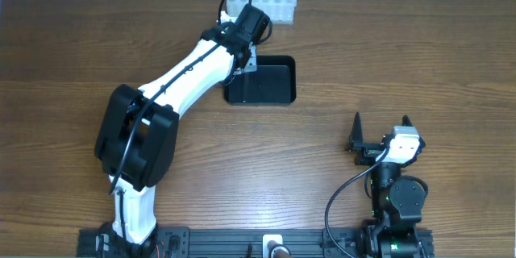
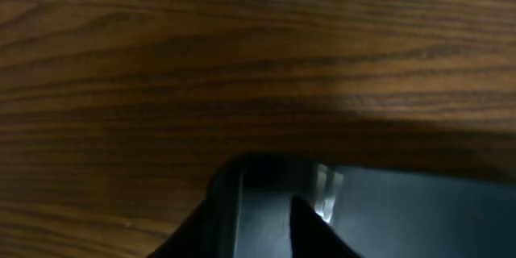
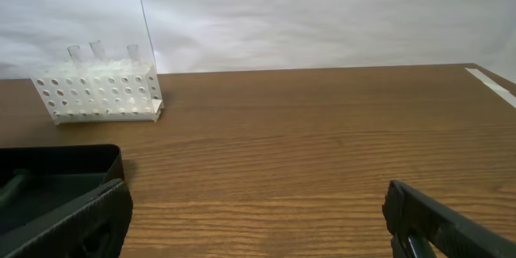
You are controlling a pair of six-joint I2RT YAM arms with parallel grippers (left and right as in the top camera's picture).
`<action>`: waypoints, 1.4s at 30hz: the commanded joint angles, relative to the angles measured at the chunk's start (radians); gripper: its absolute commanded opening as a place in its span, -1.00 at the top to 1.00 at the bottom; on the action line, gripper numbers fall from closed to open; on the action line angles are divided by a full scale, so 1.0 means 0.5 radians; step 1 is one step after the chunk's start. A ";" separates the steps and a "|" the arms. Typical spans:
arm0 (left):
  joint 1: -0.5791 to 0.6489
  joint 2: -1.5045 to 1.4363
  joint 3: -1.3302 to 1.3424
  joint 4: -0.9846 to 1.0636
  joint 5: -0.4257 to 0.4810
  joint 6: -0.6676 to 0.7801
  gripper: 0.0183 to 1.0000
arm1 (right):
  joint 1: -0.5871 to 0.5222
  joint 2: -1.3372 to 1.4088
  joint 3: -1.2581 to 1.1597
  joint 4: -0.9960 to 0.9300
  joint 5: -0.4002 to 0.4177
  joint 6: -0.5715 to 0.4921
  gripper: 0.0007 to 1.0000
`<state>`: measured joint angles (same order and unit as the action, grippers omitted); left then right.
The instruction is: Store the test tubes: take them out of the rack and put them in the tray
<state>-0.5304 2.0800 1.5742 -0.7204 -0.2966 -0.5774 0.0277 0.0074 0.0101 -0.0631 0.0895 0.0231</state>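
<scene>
The white perforated rack (image 1: 272, 4) stands at the table's far side, with three clear test tubes (image 3: 97, 48) upright in it (image 3: 101, 93). Just in front of it lies the black tray (image 1: 274, 89). My left gripper (image 1: 244, 63) hangs over the tray's corner nearest the rack. In the left wrist view a short clear glassy piece (image 2: 327, 193) shows just inside that corner of the tray (image 2: 419, 210); I cannot tell whether it is held. My right gripper (image 1: 380, 129) rests open and empty near its base, facing the tray (image 3: 56, 157) and rack.
Bare wooden tabletop (image 1: 403, 48) stretches right of the tray and across the left side. A white backdrop (image 3: 322, 16) rises behind the table's far edge, and a strip of white tape (image 3: 490, 81) lies at the far right.
</scene>
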 commanded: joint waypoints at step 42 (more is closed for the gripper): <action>0.014 0.492 0.611 1.070 -0.312 0.572 0.04 | -0.008 0.002 -0.010 -0.008 0.026 0.011 -0.99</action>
<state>-0.5304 2.2841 1.8648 -0.1925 -0.4496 -0.3058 0.0277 0.0074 0.0101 -0.0631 0.0895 0.0231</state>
